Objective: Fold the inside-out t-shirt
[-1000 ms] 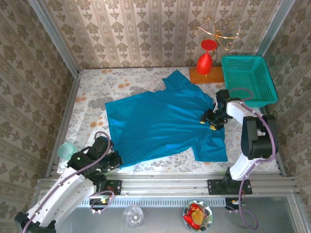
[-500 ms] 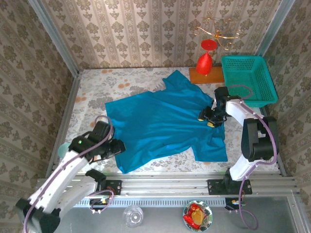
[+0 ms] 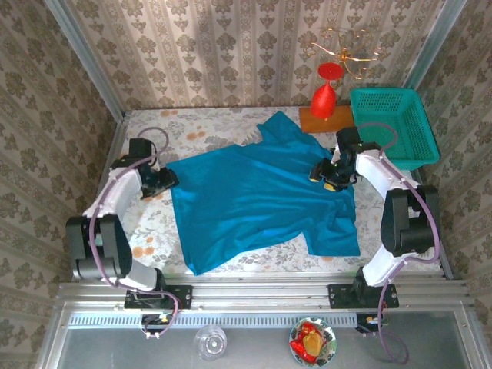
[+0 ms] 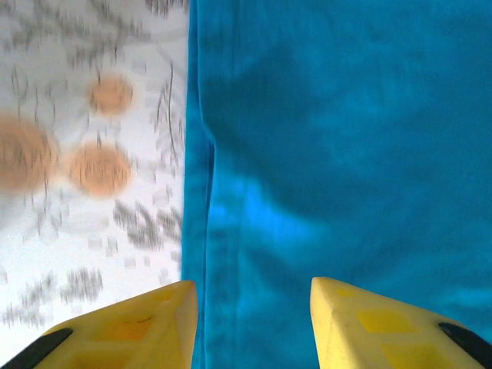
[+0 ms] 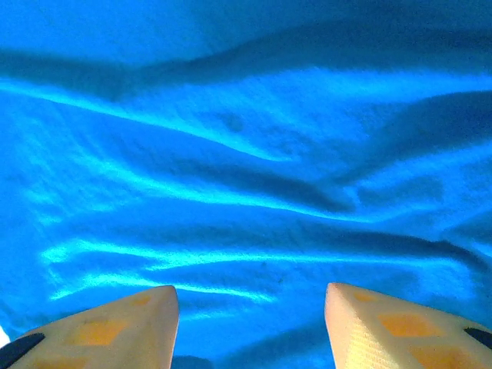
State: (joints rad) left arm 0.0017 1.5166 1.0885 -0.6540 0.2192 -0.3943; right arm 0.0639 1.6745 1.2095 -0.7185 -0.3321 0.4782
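The inside-out t-shirt (image 3: 261, 196) lies spread on the floral tablecloth, bright blue, with one sleeve pointing to the far side and its hem at the left. My left gripper (image 3: 164, 181) is at the shirt's far-left corner. In the left wrist view its yellow fingers (image 4: 154, 323) stand apart, open, with the stitched hem edge of the t-shirt (image 4: 207, 231) lying below the gap. My right gripper (image 3: 322, 174) hovers over the shirt's right side. Its jaws (image 5: 252, 290) are open above wrinkled fabric (image 5: 246, 169), holding nothing.
A teal mesh basket (image 3: 393, 127) stands at the far right. Beside it are a red ornament on a wooden block (image 3: 324, 98) and a gold wire stand (image 3: 347, 46). A glass (image 3: 210, 338) and a bowl (image 3: 311, 340) sit in front of the rail.
My left arm swung from the shirt's near-left corner up to its far-left corner, and its jaws opened. My right gripper drifted slightly toward the far side over the shirt.
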